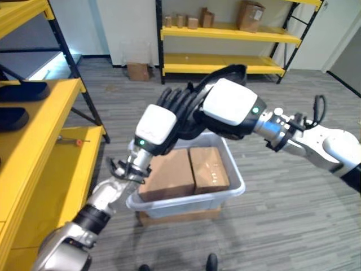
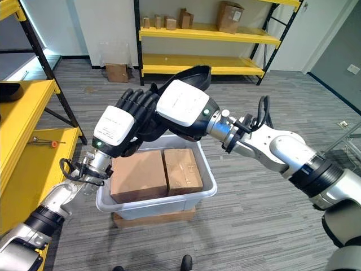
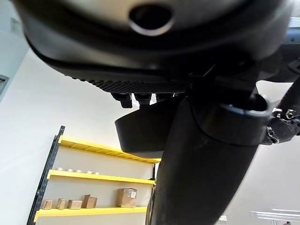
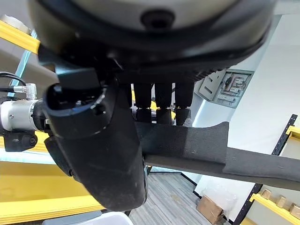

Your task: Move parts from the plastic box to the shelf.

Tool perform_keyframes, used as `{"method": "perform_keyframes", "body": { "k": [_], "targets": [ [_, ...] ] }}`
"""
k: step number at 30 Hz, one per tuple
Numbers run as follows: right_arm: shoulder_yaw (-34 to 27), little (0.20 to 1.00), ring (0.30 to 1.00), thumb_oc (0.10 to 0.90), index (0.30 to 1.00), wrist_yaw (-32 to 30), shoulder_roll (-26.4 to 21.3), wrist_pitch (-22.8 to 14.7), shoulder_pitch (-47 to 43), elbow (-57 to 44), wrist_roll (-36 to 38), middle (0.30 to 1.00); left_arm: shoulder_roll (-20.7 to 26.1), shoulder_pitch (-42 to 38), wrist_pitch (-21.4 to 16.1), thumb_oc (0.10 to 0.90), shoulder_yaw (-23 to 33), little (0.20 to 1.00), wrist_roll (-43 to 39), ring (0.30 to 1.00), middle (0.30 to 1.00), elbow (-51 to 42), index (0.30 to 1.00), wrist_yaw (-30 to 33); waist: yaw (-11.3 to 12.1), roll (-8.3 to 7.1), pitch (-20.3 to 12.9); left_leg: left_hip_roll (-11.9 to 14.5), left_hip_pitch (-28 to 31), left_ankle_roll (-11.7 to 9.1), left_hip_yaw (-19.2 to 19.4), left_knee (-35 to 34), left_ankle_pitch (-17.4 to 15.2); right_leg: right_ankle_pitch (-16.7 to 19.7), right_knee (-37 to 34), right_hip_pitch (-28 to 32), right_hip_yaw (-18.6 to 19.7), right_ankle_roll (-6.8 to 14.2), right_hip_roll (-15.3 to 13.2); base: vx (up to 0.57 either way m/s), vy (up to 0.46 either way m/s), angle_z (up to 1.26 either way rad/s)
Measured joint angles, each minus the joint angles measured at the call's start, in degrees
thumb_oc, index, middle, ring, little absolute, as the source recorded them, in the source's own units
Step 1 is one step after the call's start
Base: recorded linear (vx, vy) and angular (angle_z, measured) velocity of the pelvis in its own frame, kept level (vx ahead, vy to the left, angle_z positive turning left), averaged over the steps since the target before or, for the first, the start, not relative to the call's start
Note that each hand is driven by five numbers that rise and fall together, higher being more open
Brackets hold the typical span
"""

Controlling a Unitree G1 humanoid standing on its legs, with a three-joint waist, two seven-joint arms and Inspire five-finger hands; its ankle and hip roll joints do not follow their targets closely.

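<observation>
My right hand holds one long black curved part (image 1: 232,70) in the air above the pale plastic box (image 1: 237,188). My left hand (image 1: 153,129) has its fingers open at the part's near end, and the part (image 3: 140,133) passes between fingers and thumb in the left wrist view. My right hand (image 1: 228,106) grips it further along, and the right wrist view shows the part (image 4: 201,145) pinched under its fingers (image 4: 159,101). Two brown cardboard packages (image 1: 189,169) lie in the box. The yellow shelf (image 1: 42,138) stands at the left and carries two similar black parts (image 1: 22,90).
A small orange-tipped tool (image 1: 76,141) lies on the shelf's lower level. The box rests on flat cardboard (image 1: 180,215). At the back is another yellow rack (image 1: 225,33) with cardboard boxes, and one carton (image 1: 138,71) sits on the floor beside it.
</observation>
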Motion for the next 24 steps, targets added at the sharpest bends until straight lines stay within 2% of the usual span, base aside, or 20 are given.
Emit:
{"method": "perform_keyframes", "body": {
  "k": [12, 13, 14, 15, 24],
  "targets": [
    [0.00, 0.300, 0.300, 0.400, 0.300, 0.73, 0.01, -0.04, 0.00, -0.01, 0.01, 0.300, -0.26, 0.04, 0.51, 0.900, 0.00, 1.000, -0.33, 1.000, 1.000, 1.57, 1.000, 0.13, -0.03, -0.03, -0.01, 0.03, 0.20, 0.00, 0.43, 0.00, -0.03, 0.01, -0.01, -0.08, 0.47, 0.00, 0.12, 0.00, 0.000, -0.01],
    [0.00, 0.300, 0.300, 0.400, 0.300, 0.73, 0.01, -0.04, 0.00, -0.01, 0.01, 0.300, -0.29, 0.04, 0.50, 0.837, 0.00, 0.912, -0.33, 0.912, 0.912, 1.62, 0.912, 0.13, -0.05, -0.04, -0.02, 0.03, 0.21, 0.00, 0.45, 0.00, -0.03, 0.01, -0.01, -0.08, 0.48, 0.00, 0.13, 0.00, 0.000, 0.00],
    [0.00, 0.300, 0.300, 0.400, 0.300, 0.73, 0.01, -0.05, 0.00, -0.01, 0.01, 0.300, -0.35, 0.04, 0.50, 0.549, 0.00, 0.509, -0.33, 0.509, 0.509, 1.69, 0.509, 0.13, -0.06, -0.05, -0.02, 0.03, 0.21, 0.01, 0.47, 0.00, -0.03, 0.01, -0.01, -0.08, 0.49, 0.00, 0.13, 0.00, 0.000, 0.00],
    [0.00, 0.300, 0.300, 0.400, 0.300, 0.74, 0.01, -0.04, 0.00, -0.01, 0.01, 0.300, -0.40, 0.04, 0.50, 0.400, 0.00, 0.300, -0.35, 0.300, 0.300, 1.74, 0.300, 0.13, -0.05, -0.06, -0.03, 0.03, 0.22, 0.01, 0.50, 0.00, -0.03, 0.01, -0.01, -0.09, 0.50, 0.00, 0.13, 0.00, 0.000, 0.00],
    [0.27, 0.300, 0.300, 0.400, 0.300, 1.22, 1.83, -0.06, -0.01, 0.11, 0.29, 0.300, -1.46, -0.14, 1.79, 0.400, 0.05, 0.300, -0.27, 0.300, 0.300, 2.20, 0.300, 0.48, -1.22, -1.09, -0.69, 0.03, 0.40, 0.02, 0.99, 0.00, -0.07, -0.02, -0.02, -0.22, 0.79, 0.03, 0.13, 0.00, 0.000, -0.02]
  ]
}}
